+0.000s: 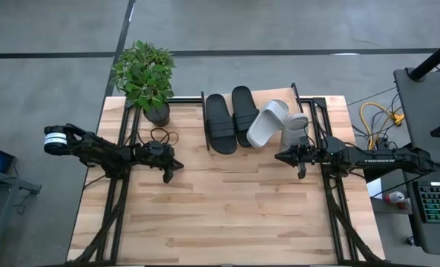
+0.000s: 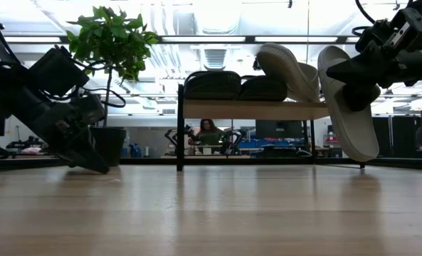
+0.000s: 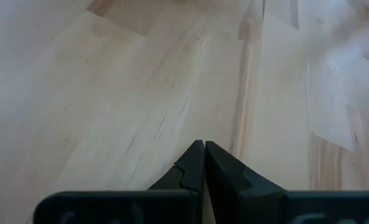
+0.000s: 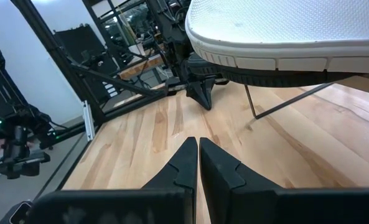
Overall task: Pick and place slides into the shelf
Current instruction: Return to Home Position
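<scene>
The shelf (image 2: 267, 109) stands at the table's far middle. Two black slides (image 1: 220, 122) (image 1: 243, 115) lie side by side on its plank. One white slide (image 1: 268, 122) rests tilted on the plank next to them. The other white slide (image 2: 349, 107) stands steeply against the shelf's right end, with its lower end (image 2: 364, 155) down by the table. My right gripper (image 1: 280, 157) is shut and level, just in front of that slide, whose sole (image 4: 284, 25) shows above its fingers. My left gripper (image 1: 176, 166) is shut and slants down close over the bare wood (image 3: 140, 93).
A potted plant (image 1: 145, 78) stands at the table's far left corner, with a dark cable (image 1: 160, 136) looping in the air from my left arm beside it. The near half of the table (image 1: 227, 222) is bare wood. A person (image 2: 209, 132) sits in the room beyond.
</scene>
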{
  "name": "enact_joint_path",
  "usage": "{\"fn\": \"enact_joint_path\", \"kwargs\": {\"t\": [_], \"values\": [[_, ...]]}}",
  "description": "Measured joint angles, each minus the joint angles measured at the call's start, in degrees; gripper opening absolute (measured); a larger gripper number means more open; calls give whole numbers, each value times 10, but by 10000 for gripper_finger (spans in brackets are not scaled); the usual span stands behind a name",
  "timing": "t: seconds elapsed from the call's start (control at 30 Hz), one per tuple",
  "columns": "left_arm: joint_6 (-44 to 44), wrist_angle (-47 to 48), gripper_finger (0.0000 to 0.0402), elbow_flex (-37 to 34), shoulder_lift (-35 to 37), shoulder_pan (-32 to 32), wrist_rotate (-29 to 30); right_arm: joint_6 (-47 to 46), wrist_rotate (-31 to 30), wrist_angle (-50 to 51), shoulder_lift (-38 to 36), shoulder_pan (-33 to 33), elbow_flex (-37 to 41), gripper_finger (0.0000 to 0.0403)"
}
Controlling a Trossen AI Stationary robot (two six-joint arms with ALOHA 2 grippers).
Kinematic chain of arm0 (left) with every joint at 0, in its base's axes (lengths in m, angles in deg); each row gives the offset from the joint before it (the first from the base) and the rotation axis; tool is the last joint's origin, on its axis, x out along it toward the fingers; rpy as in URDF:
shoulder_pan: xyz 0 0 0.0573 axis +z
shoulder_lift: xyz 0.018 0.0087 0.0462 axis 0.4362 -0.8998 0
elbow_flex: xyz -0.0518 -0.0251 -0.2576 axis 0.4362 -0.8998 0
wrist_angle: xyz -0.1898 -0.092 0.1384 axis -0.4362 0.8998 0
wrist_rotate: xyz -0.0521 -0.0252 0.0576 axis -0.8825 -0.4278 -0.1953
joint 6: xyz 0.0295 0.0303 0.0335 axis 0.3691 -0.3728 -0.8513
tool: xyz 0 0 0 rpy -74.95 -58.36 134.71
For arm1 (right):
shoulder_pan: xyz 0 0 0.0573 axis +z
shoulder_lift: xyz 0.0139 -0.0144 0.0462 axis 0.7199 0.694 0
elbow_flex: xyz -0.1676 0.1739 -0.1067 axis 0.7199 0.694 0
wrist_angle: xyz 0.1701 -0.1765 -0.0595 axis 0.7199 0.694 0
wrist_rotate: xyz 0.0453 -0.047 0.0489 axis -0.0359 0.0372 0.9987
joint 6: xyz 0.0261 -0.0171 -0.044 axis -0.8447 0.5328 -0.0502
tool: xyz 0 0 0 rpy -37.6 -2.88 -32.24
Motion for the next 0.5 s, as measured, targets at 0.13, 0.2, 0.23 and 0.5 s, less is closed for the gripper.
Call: {"fn": "enact_joint_path", "kwargs": {"t": [0.13, 0.2, 0.23, 0.5], "values": [[0, -33, 0, -1, -1, 0, 0, 0, 0, 0, 0, 0, 0, 8], [0, -52, 0, -1, 0, 0, 0, 0, 0, 0, 0, 0, 0, 8], [0, -56, 0, -1, 0, 0, 1, 0, 0, 0, 0, 0, 0, 8], [-9, -143, 0, 3, 23, 0, -64, 0, 0, 0, 0, 0, 0, 8]]}}
